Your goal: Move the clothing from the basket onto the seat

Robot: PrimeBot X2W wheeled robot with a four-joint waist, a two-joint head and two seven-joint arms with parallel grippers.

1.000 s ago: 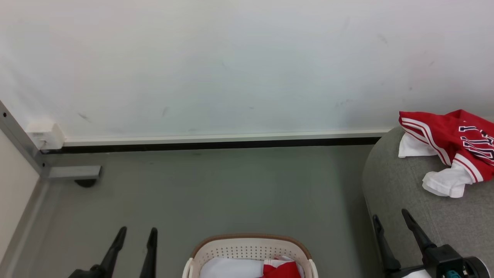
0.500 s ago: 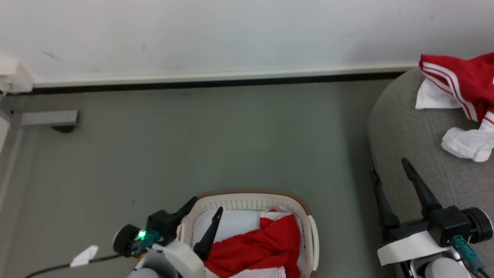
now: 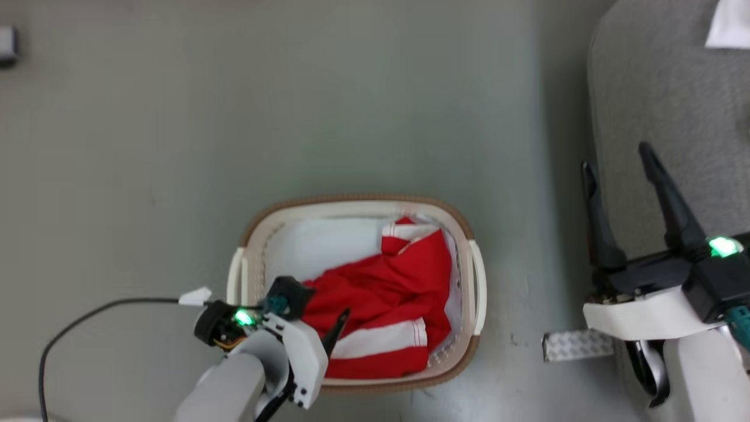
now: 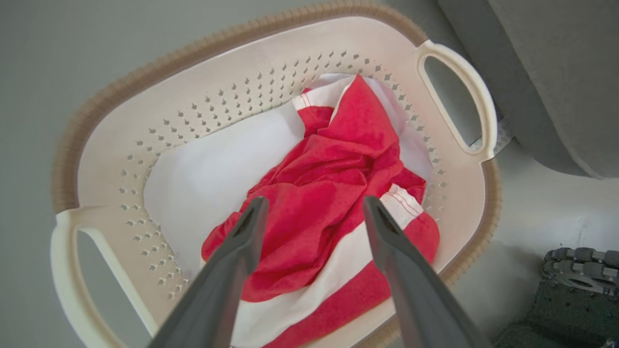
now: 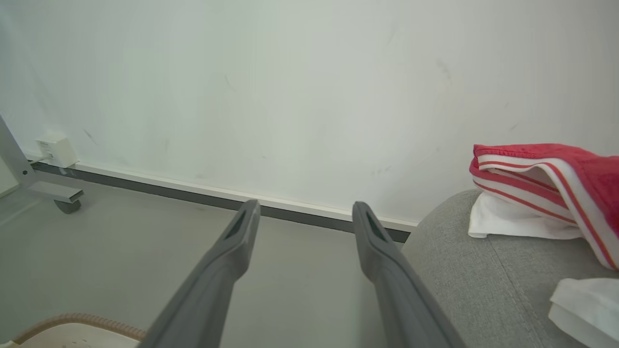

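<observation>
The cream basket (image 3: 351, 202) with a brown rim stands on the grey floor, also seen from above as the basket (image 4: 227, 67). Inside lies crumpled red clothing (image 3: 387, 293) with a white band, and white fabric under it. My left gripper (image 4: 314, 203) hangs open just above this clothing (image 4: 333, 193), fingers astride it; in the head view the left gripper (image 3: 328, 325) reaches in over the near-left rim. My right gripper (image 3: 615, 158) is open and empty over the edge of the grey seat (image 3: 662, 88). More red striped clothing (image 5: 546, 164) rests on the seat (image 5: 483, 270).
A black cable (image 3: 88, 310) runs from my left gripper to the left. A grey textured plate (image 3: 577, 344) lies between basket and seat. A white wall, a dark baseboard and a wheeled frame foot (image 5: 63, 198) stand beyond. The seat (image 4: 556, 72) bulges close to the basket's handle.
The head camera has tilted down, so the whole basket shows now. My left gripper has come in over the basket, above the red clothing. The right gripper stays open by the seat.
</observation>
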